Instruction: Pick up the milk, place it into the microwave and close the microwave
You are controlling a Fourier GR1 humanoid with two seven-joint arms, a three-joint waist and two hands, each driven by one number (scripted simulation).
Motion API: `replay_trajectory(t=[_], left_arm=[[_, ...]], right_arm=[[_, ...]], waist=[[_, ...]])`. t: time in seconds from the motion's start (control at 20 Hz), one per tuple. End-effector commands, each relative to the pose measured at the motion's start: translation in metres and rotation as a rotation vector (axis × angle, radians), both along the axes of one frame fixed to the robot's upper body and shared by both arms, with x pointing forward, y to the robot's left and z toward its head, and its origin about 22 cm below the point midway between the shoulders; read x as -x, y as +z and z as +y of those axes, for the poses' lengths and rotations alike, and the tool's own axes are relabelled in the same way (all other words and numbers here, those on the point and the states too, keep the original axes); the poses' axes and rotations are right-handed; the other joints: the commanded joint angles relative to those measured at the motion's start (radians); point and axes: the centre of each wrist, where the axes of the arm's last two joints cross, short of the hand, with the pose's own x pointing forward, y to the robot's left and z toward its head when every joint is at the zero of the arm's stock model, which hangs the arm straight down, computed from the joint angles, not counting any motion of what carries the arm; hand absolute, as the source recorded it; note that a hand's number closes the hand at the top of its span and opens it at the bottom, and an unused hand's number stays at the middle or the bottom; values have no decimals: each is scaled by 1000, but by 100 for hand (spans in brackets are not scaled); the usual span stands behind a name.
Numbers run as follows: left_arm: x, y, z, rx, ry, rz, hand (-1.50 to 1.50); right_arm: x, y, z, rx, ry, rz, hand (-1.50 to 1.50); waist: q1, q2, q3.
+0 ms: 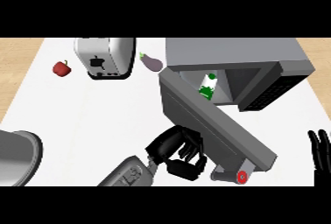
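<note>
Curled and holding nothing, my left hand (pixel 177 151) sits against the outer face of the microwave door (pixel 213 124), just below its swung-out edge. Up beyond my fingers, the milk (pixel 207 85) already stands inside the microwave (pixel 239 54), so I judge closing is the step; next I must push the door round. My right hand (pixel 319 151) rests open, far right, cut off by the edge.

The toaster (pixel 104 57) looks like shiny brushed metal, the microwave (pixel 239 54) matt grey, the counter (pixel 84 113) smooth white, edged by pale wood.
</note>
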Motion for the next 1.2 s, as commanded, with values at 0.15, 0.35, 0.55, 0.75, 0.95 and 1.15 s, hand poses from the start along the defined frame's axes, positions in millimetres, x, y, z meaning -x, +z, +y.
replay_trajectory(t=[0.15,0.35,0.55,0.75,0.95,1.15], left_arm=[[-4,-12,-31,-88,-13,64,-150],[-10,4,-39,44,23,35,-150],[-14,19,-45,183,34,32,150],[-33,43,-54,215,49,-5,150],[-48,58,-58,237,87,-18,150],[-59,68,-61,253,122,-40,150]], right_arm=[[-12,34,3,-2,145,-35,-150],[-14,47,4,18,232,-84,-150],[-17,60,12,29,286,-101,-150],[-20,67,13,45,349,-104,-150],[-26,84,12,54,370,-151,-150],[-23,88,16,29,400,-139,-150]], waist=[[-62,15,-1],[-110,23,-3],[-146,33,-6],[-187,40,-3],[-221,49,-2],[-264,58,-1]])
